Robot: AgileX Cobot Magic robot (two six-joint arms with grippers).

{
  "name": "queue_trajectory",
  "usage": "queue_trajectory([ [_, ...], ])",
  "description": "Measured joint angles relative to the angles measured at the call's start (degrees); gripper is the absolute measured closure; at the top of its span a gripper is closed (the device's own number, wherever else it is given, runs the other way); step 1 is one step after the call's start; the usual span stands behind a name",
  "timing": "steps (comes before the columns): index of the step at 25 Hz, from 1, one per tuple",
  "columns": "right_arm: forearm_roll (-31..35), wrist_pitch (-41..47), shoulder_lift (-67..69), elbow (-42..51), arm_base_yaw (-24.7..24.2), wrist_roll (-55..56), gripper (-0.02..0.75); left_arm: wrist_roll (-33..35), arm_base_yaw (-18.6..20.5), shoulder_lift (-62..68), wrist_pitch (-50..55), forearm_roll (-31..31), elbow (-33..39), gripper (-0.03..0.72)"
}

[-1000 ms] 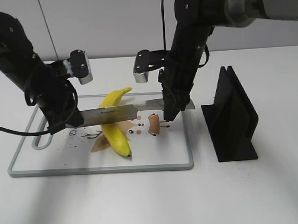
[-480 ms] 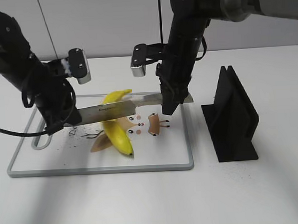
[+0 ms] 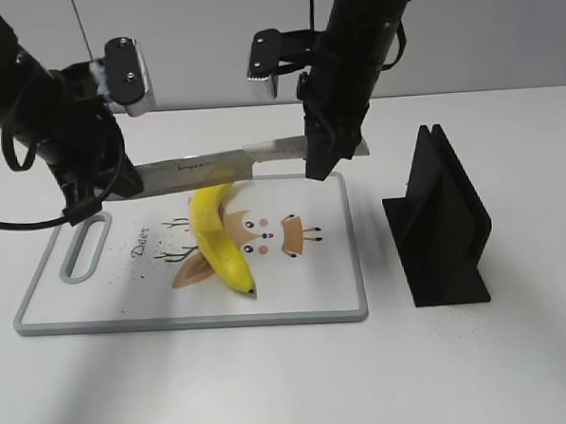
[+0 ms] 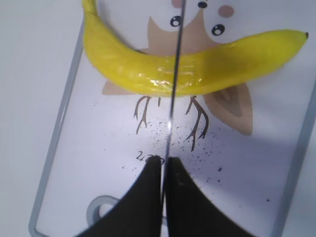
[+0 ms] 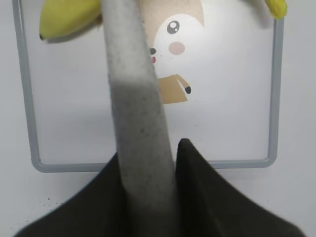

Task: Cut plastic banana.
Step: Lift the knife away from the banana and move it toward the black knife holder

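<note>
The plastic banana (image 3: 218, 239) lies whole on the white cutting board (image 3: 175, 322), over a deer drawing. A kitchen knife (image 3: 214, 165) hangs level above it, clear of the fruit. My left gripper (image 3: 100, 195) is shut on the blade's tip end. My right gripper (image 3: 320, 161) is shut on the grey handle. In the left wrist view the blade (image 4: 175, 74) shows edge-on, crossing the banana (image 4: 128, 69) from my gripper (image 4: 164, 165). In the right wrist view the handle (image 5: 136, 108) runs out from my gripper (image 5: 148, 154), with banana ends (image 5: 69, 17) at the top.
A black knife block (image 3: 445, 222) stands to the right of the board. The board has a handle slot (image 3: 84, 249) at its left end. Dark specks lie on the board (image 4: 207, 158) near the deer's antlers.
Both arms have lifted the knife, from resting across the banana to hanging above it. The banana stays on the board, in one piece.
</note>
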Motion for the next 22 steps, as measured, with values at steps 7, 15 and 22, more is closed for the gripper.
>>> queue_trajectory([
  [7,0.1,0.3,-0.2,0.0,0.0,1.6,0.526,-0.7,0.1,-1.9,-0.3,-2.2,0.1,0.299],
  [15,-2.0,-0.6,-0.2,0.0,-0.4,2.5,0.556,-0.8,0.1,-6.1,-0.2,-3.5,0.5,0.040],
  [22,-2.5,-0.7,-0.7,0.0,-0.5,3.0,0.556,-3.6,0.3,-11.8,-1.8,-3.6,-1.0,0.056],
])
